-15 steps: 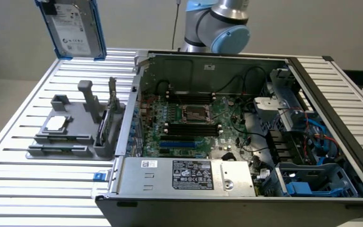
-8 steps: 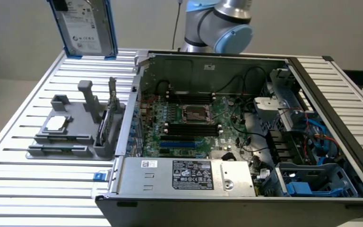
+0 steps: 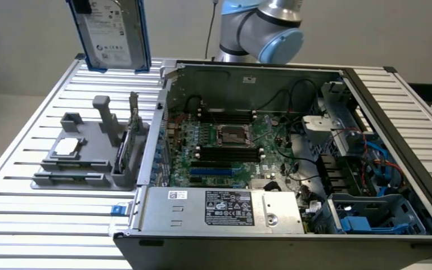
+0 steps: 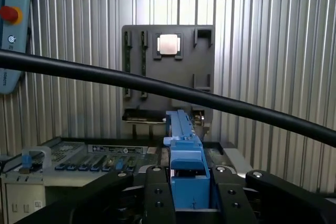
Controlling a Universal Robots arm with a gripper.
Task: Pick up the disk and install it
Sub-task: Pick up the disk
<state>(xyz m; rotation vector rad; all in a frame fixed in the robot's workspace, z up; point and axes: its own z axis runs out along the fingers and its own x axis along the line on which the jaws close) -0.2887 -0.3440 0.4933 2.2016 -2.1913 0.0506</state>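
Note:
The disk [image 3: 111, 34], a silver-grey drive with a white label in a thin blue carrier, hangs upright in the air at the exterior view's upper left, above the slatted table beyond the grey parts holder [image 3: 88, 154]. In the wrist view the disk [image 4: 184, 145] is seen edge-on, and my gripper [image 4: 191, 195] is shut on its blue carrier, with one black finger [image 4: 157, 192] on each side. The open computer case [image 3: 246, 81] lies to the exterior view's right of the disk.
The holder carries a small square chip [image 3: 66, 147] and upright cards [image 3: 130, 140]. A long grey metal box [image 3: 224, 208] sits at the case's near side, and a blue drive bay [image 3: 366, 219] at its right corner. A black cable [image 4: 157, 87] crosses the wrist view. A pendant [image 4: 13, 24] shows at the wrist view's upper left.

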